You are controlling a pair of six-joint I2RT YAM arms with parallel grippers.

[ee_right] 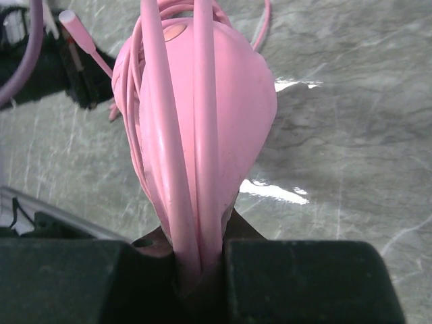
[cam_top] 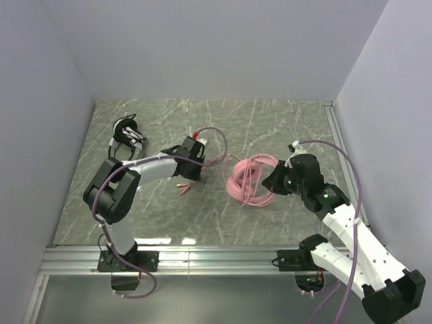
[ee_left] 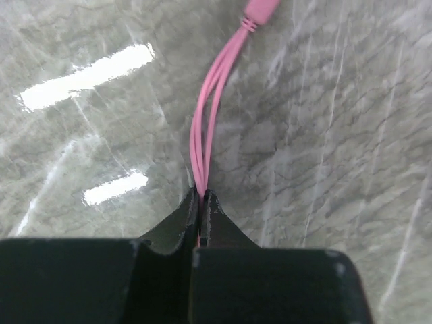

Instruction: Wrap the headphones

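Note:
The pink headphones (cam_top: 251, 181) sit mid-table with their pink cable looped several times around them. My right gripper (cam_top: 273, 179) is shut on them from the right. In the right wrist view the pink headset (ee_right: 229, 101) and its cable strands fill the space between the fingers of that gripper (ee_right: 202, 243). My left gripper (cam_top: 194, 175) is shut on the pink cable (ee_left: 209, 121), doubled strands pinched at its fingertips (ee_left: 202, 197). The cable's plug end (ee_left: 260, 8) lies just beyond it, also seen on the table as the plug end (cam_top: 183, 187). The black-and-white headphones (cam_top: 127, 137) lie at the back left, untouched.
Grey walls close the table at the back and on both sides. An aluminium rail (cam_top: 202, 260) runs along the near edge and another rail (cam_top: 341, 155) along the right side. Purple arm wiring (cam_top: 216, 135) arcs above the left wrist.

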